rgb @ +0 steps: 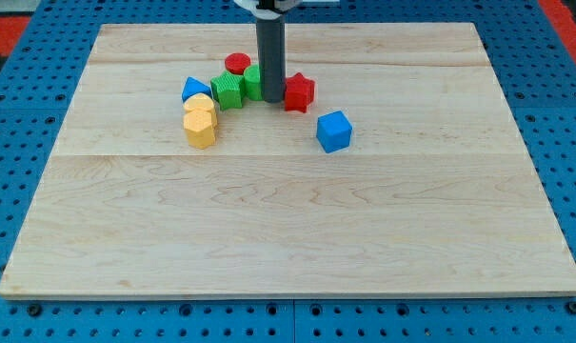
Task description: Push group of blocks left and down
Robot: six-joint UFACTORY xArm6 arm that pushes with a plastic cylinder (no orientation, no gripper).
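Note:
My tip [271, 100] stands in the upper middle of the board, between a green block [253, 82] on its left and a red star-shaped block [299, 91] on its right, touching or nearly touching both. A red cylinder [237, 64] sits just above the green block. A second green block [227, 91] lies left of the first. A blue triangular block [195, 90] lies further left. Two yellow blocks sit below it, one [201, 105] above the other [200, 127]. A blue cube [333, 131] stands apart, lower right of my tip.
The wooden board [288, 229] lies on a blue pegboard surface [11, 105]. Red patches show at the view's top corners [11, 33].

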